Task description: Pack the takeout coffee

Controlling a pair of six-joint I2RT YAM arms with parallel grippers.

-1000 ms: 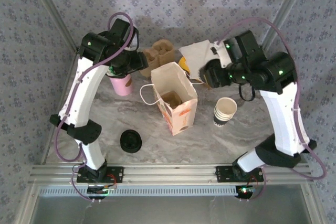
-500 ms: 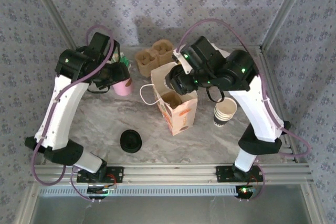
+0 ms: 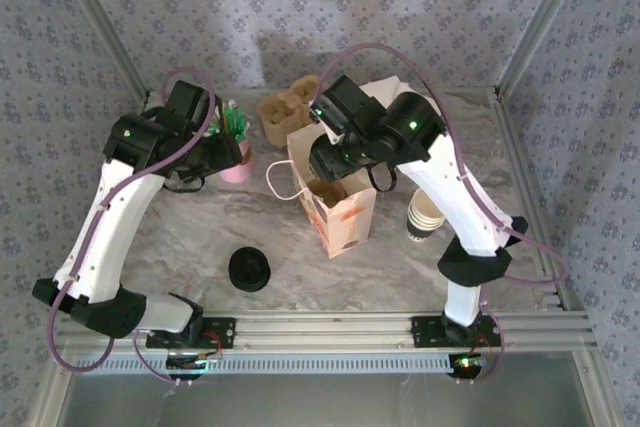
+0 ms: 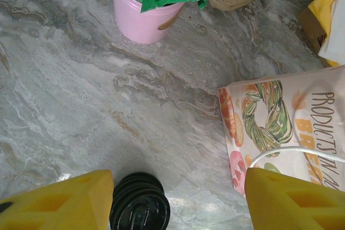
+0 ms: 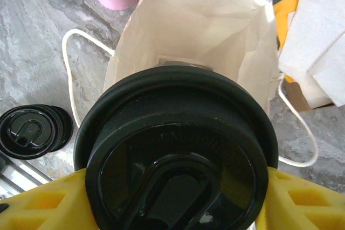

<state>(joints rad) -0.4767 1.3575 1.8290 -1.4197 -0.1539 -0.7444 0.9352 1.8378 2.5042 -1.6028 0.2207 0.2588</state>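
Above the open paper bag (image 5: 215, 30), right gripper (image 5: 175, 200) clamps the takeout coffee (image 5: 175, 149), not yet inside. Left gripper (image 4: 178, 195) jaws apart, empty. Remaining: lower in, release.

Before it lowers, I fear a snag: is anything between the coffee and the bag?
Nothing visible is. The takeout coffee, held by the right gripper, hangs right above the open paper bag.
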